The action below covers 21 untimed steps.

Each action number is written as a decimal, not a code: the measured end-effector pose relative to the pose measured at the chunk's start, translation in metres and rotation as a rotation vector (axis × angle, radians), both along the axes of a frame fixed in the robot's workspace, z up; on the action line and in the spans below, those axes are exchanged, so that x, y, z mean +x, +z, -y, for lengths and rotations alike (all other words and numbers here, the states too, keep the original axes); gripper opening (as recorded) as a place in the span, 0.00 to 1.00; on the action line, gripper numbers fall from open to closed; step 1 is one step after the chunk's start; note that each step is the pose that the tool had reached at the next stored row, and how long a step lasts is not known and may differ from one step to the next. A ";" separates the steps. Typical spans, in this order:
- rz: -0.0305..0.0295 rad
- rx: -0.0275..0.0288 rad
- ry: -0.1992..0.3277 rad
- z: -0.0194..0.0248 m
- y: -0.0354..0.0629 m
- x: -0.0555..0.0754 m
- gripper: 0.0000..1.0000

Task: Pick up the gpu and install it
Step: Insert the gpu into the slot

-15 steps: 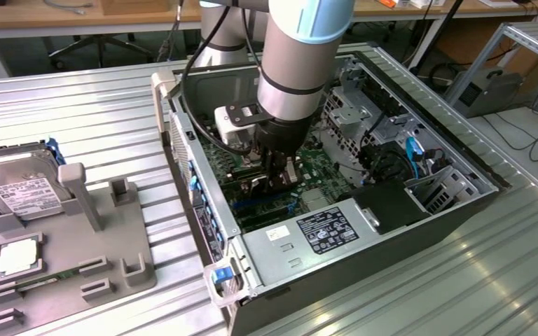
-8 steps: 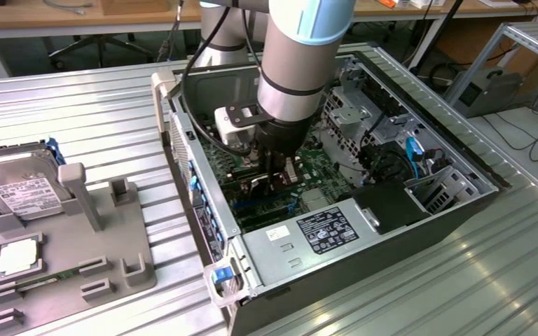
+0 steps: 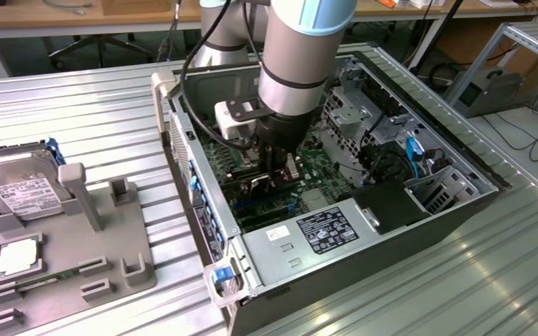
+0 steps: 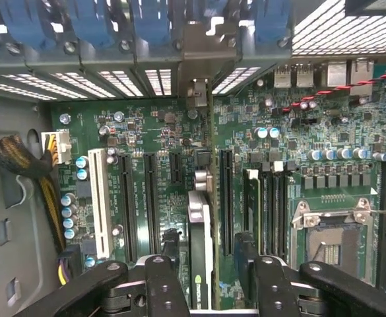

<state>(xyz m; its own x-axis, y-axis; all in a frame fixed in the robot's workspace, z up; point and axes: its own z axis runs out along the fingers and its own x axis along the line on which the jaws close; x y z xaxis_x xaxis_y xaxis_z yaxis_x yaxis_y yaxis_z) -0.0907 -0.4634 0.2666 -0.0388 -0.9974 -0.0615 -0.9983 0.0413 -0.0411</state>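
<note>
The gpu (image 4: 200,224) stands on edge in a motherboard (image 4: 146,132) slot, seen from above as a thin black card. Its metal end bracket (image 4: 202,46) sits against the case's rear slot openings. My gripper (image 4: 207,247) straddles the card, open: one finger (image 4: 171,241) and the other finger (image 4: 244,246) each stand a little away from its faces. In the exterior view the arm reaches down into the open computer case (image 3: 456,150), with the gripper (image 3: 274,173) low over the gpu (image 3: 265,185).
A grey holder tray (image 3: 73,259) beside the case carries a silver hard drive (image 3: 17,185). Inside the case are the power supply (image 3: 330,231), the bare CPU socket (image 4: 331,231), a yellow-black cable bundle (image 4: 31,175) and blue slot latches (image 4: 87,20).
</note>
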 end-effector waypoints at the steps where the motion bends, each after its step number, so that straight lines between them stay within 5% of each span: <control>1: 0.0001 0.0002 0.000 0.0000 0.0028 0.000 0.47; 6: 0.0001 0.0002 0.000 -0.0002 0.0265 0.000 0.47; 12: 0.0001 0.0002 0.000 0.0001 0.0251 0.000 0.47; 21: 0.0001 0.0001 0.000 0.0004 0.0077 -0.007 0.47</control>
<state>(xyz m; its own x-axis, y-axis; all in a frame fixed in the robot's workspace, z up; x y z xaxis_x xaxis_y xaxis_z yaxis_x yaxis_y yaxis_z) -0.0976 -0.4638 0.2743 -0.0386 -0.9973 -0.0617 -0.9983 0.0412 -0.0411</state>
